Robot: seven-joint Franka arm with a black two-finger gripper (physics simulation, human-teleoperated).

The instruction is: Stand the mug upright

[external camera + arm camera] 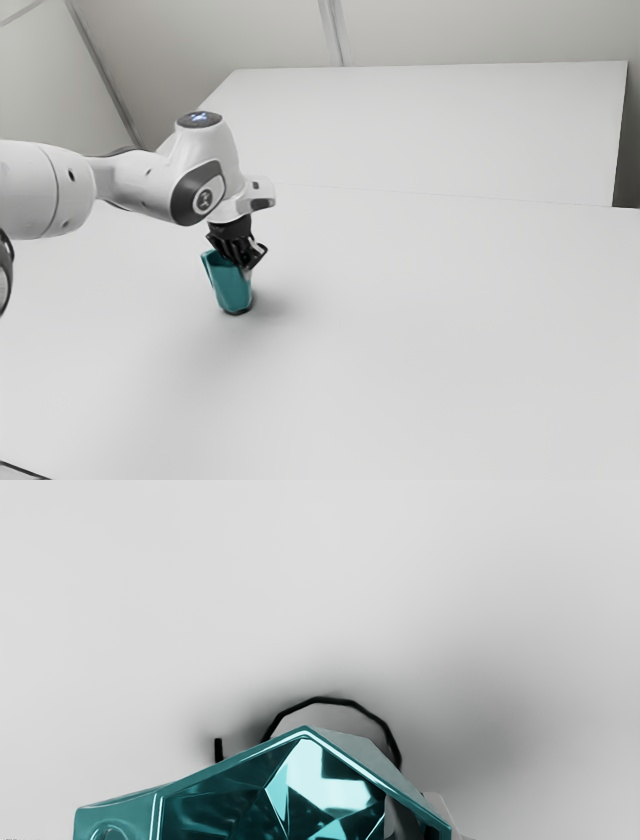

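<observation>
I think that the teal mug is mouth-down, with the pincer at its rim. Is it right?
Not mouth-down: the mug is mouth-up, as the wrist view, looking into it, shows. It is teal, and the pincer is at its rim.

No words or numbers can be read; the arm bears a small blue mark and a side emblem, both illegible.

Beyond the white counter shows a broad white panel. Pale walls surround it, with a grey strip. The light is soft.
</observation>
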